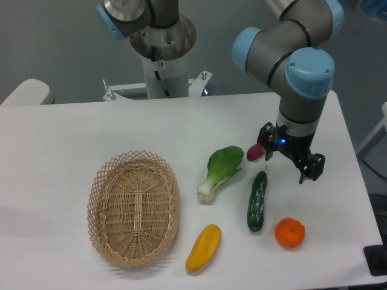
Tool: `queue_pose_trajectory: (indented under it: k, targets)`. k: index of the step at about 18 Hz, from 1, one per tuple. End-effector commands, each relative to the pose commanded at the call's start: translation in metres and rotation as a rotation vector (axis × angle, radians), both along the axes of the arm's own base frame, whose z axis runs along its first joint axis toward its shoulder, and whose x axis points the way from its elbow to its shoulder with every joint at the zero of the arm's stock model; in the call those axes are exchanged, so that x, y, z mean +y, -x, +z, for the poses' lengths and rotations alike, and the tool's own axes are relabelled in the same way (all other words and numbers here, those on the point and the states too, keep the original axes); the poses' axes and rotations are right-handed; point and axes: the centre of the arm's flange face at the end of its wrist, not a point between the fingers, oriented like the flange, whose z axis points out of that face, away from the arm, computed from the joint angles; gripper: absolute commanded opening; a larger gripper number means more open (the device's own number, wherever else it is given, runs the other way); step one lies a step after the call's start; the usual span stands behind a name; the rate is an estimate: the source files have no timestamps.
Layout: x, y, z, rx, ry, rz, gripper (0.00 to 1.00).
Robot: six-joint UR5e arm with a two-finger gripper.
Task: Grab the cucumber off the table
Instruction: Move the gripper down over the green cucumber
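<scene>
The cucumber [257,200] is a slim dark green cylinder lying on the white table [91,133], right of centre, its long axis running nearly front to back. My gripper [285,159] hangs high above the table, to the right of the cucumber's far end, pointing down. Its two black fingers stand apart with nothing between them, so it is open. It does not touch the cucumber.
A leafy bok choy [219,172] lies left of the cucumber, a yellow squash [204,248] at the front, an orange [289,233] just right of the cucumber's near end. A small dark red vegetable [254,152] sits just beyond the cucumber's far end. A wicker basket [134,208] stands at left.
</scene>
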Motion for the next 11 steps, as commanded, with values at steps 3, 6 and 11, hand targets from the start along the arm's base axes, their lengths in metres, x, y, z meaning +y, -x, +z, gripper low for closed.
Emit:
queue_pose_trajectory:
  k: [3, 6, 11]
  targets:
    - [0.005, -0.003, 0.000, 0.000, 0.000, -0.001, 1.00]
    - [0.004, -0.007, -0.006, -0.012, 0.007, -0.003, 1.00]
    - [0.023, -0.018, -0.024, -0.056, -0.013, 0.182, 1.00]
